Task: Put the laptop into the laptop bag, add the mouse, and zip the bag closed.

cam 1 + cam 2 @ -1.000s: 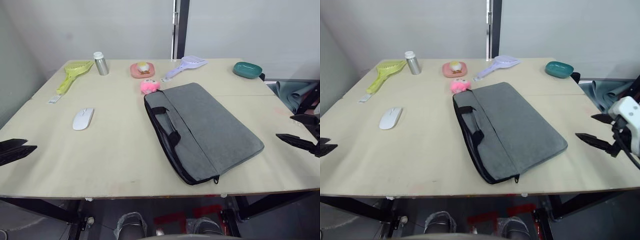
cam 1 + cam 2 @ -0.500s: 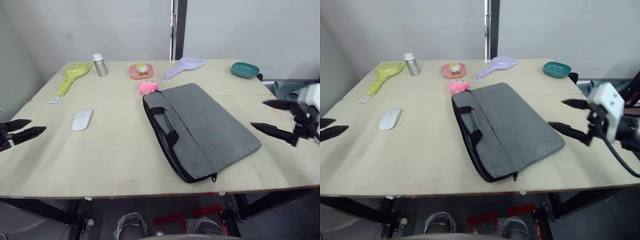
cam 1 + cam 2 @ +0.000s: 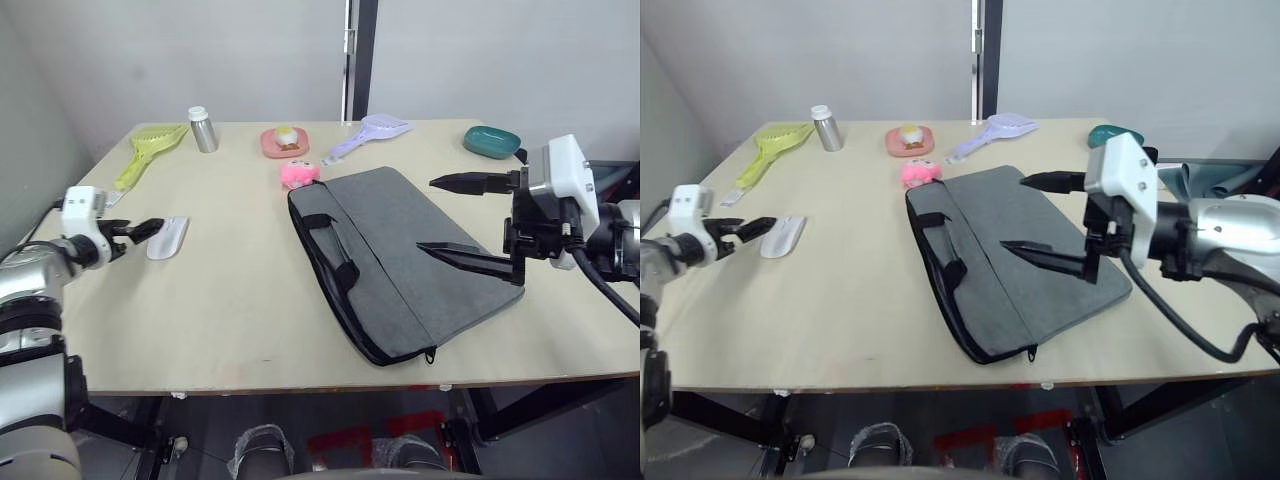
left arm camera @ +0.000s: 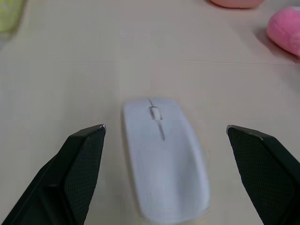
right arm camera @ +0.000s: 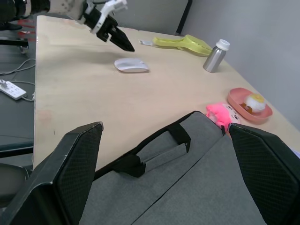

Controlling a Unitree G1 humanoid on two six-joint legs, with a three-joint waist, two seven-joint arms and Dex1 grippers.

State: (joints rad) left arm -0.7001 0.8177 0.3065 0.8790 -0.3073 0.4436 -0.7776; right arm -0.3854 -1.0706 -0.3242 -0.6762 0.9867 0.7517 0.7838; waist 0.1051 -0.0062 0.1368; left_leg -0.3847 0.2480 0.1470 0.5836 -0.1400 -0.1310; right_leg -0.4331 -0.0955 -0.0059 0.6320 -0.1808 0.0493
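Now left gripper (image 4: 164,129) jaws spread wide astride mouse (image 4: 164,157): light, smooth, slippery, pinch long sides. Right gripper (image 3: 450,215) jaws released above laptop bag (image 3: 400,255), soft.

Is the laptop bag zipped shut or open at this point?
Apparently open: the laptop bag lies flat, its zipper pull at the near corner, a dark gap visible along the edge.

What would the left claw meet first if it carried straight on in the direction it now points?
Most likely the mouse: it lies on the table directly ahead of the open left claw, lined up between its fingers. How near the tips are is unclear.
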